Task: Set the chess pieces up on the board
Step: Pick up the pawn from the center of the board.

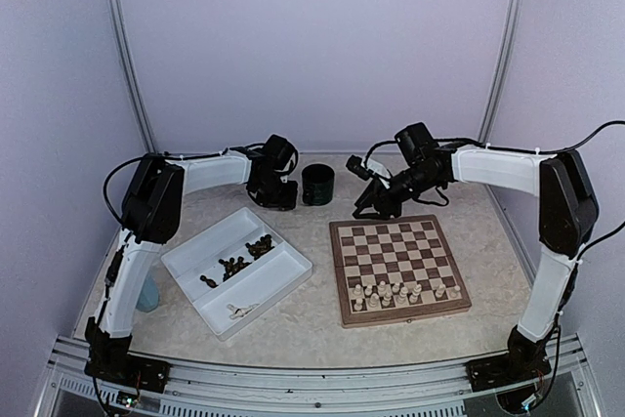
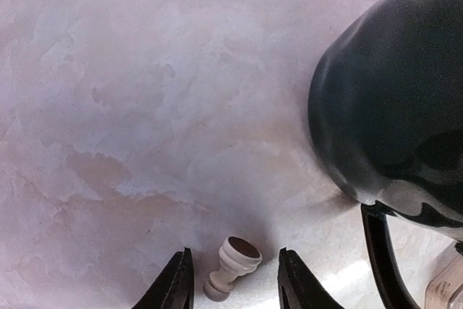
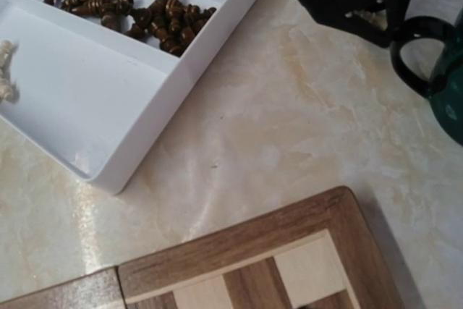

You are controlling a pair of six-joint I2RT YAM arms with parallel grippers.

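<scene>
Straddling a cream pawn [image 2: 230, 269] tipped over on the bench [image 2: 130, 106] just beside the mug [image 2: 394, 99], the left gripper [image 2: 235, 253] stands part-open, not touching it. The pawn's long axis runs along the gap, base toward the mug. The right gripper [image 1: 369, 200], beyond the mug, is part-open too.

Upper centre: dark green mug [image 1: 317, 185], upright on pale marbled desk [image 1: 293, 324]. Left of centre: white divided tray [image 1: 269, 285], set askew. Far left: pale blue container [image 1: 148, 295].

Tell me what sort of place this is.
Probably a robot lab test cell, not a home: a left arm and right arm bolted to a metal rail, bare lilac walls in an aluminium frame, and a staged table with board and tray.
</scene>
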